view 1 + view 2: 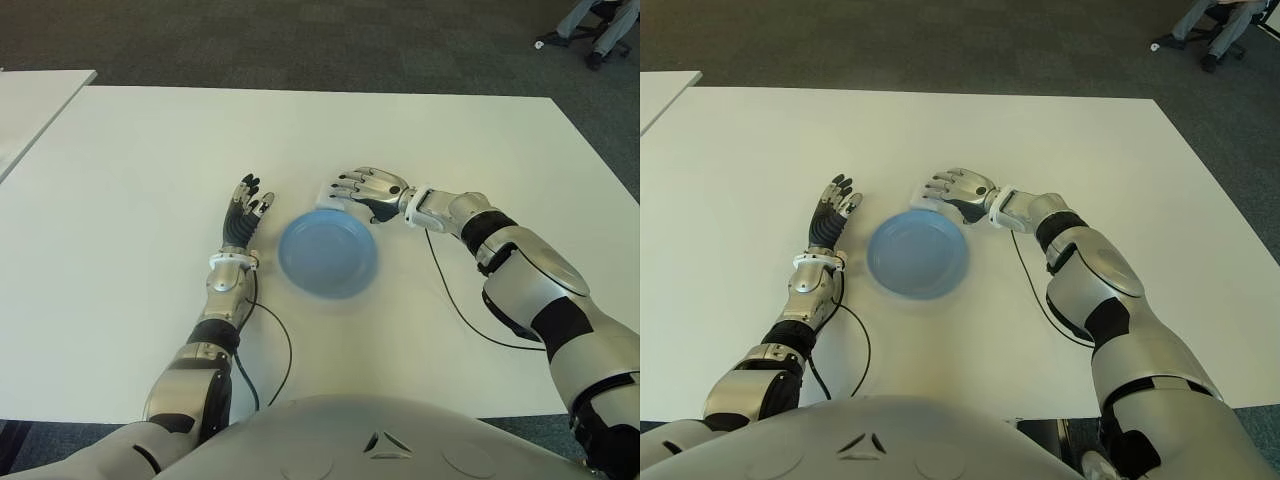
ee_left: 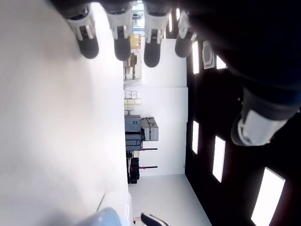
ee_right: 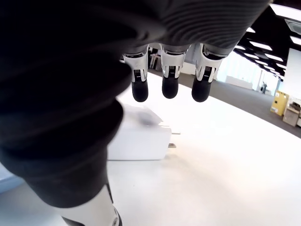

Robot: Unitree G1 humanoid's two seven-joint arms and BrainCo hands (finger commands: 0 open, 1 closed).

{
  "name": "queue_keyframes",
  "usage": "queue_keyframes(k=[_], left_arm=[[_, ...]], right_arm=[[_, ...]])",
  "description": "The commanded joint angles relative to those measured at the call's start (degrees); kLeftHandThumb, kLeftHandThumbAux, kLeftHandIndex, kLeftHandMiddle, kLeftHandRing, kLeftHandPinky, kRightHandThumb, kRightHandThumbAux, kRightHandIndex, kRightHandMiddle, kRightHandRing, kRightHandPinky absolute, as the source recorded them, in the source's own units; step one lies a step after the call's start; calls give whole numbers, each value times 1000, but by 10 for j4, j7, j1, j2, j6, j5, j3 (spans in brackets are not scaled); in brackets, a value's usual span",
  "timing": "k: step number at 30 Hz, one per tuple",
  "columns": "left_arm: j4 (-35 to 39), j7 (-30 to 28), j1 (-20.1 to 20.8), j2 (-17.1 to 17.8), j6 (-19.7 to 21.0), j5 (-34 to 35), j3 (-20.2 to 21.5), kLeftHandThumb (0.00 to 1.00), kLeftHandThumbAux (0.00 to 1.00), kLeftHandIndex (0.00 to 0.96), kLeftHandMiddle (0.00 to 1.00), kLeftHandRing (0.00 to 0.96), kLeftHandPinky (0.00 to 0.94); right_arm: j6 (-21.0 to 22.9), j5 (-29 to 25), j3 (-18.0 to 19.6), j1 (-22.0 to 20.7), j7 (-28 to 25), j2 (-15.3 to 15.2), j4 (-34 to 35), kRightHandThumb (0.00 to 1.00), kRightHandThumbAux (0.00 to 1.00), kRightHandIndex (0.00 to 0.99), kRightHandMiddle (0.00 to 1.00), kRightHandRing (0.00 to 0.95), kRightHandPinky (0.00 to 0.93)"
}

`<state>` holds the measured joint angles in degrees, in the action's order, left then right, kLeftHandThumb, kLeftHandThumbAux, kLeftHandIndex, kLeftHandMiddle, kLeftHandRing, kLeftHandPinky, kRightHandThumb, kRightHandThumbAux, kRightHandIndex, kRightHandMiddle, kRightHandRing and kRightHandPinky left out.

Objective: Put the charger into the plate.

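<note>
Right now the right hand (image 1: 368, 190) is hovering palm-down over the white table (image 1: 130, 180), just beyond the far rim of the blue plate (image 1: 328, 256). In the right wrist view its fingers (image 3: 170, 82) are hanging straight and slightly spread above the charger (image 3: 137, 136), gripping nothing; whether the thumb is brushing the block cannot be told from here.

The charger is a white rectangular block lying flat on the table under that hand. Its long axis is running roughly along the tabletop, and its metal prongs (image 3: 173, 139) are sticking out of one short end, pointing away from the dark bulk of the palm toward open table. In the eye views only a white corner (image 1: 322, 192) is peeking out at the fingertips, on the left side of the right hand, close to the plate's far edge but outside it. Any brand or printed lettering on the casing is not readable; the upper face is showing only a faint grey smudge, possibly a shadow.

The plate is sitting on the table between the two hands, holding nothing. A black cable (image 1: 455, 300) is trailing across the table beside the right forearm.

The left hand (image 1: 245, 212) is showing just to the left of the plate, fingers (image 2: 120, 42) extended side by side and relaxed, holding nothing.

At the far right corner of the room, a person's legs (image 1: 597, 22) are showing beside a chair base
</note>
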<state>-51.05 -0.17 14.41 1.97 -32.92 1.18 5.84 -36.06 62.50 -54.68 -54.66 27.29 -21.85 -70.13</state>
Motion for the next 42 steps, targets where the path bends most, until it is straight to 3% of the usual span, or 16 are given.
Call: queue_keyframes(k=[1, 11, 42], left_arm=[[-16, -9, -32, -2, 28, 1, -2, 0, 522, 45, 115, 92, 78], [-9, -9, -36, 2, 34, -2, -4, 0, 517, 50, 105, 79, 67], [14, -27, -47, 4, 45, 5, -2, 0, 504, 55, 98, 70, 46]], right_arm=[[-8, -6, 3, 24, -13, -5, -6, 0, 931, 3, 19, 0, 0], [-21, -23, 23, 41, -24, -11, -7, 0, 924, 7, 24, 0, 0], [-35, -28, 30, 70, -21, -32, -5, 0, 931, 24, 77, 44, 44]])
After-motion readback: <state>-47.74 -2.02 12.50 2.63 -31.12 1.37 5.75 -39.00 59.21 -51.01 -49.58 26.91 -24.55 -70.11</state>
